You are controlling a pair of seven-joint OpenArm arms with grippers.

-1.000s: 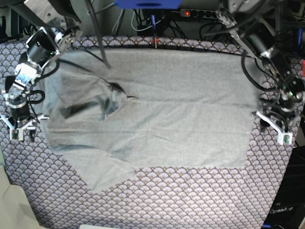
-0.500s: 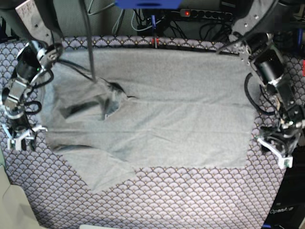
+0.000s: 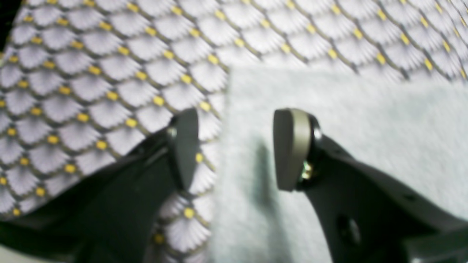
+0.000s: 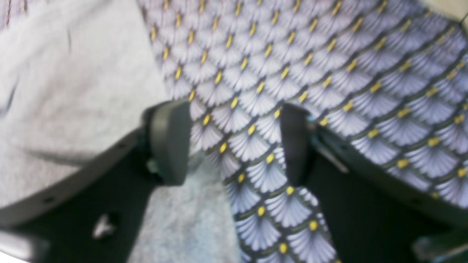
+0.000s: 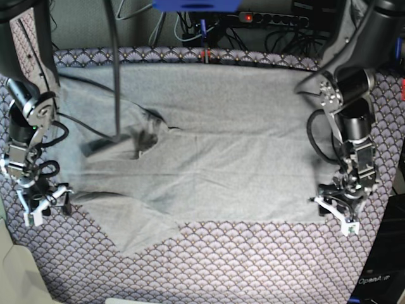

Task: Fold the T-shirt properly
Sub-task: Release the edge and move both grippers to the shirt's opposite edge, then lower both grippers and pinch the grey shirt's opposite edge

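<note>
Left gripper [image 3: 234, 149]: fingers apart, straddling the shirt [image 5: 215, 158] hem corner, nothing clamped. Right gripper [image 4: 234, 142]: fingers apart over bare cloth [image 4: 329, 73], the shirt's edge just beside 1 finger. The shirt lies spread flat, 1 sleeve rumpled. Step, as I judge it: setting up the grasp for the first fold. Next: both grippers lower onto their edges and pinch.

so my table's got this purple-grey fan-scale tablecloth [image 5: 253, 259] over it, grey T-shirt [image 5: 240, 152] spread flat across the frame's middle
</note>
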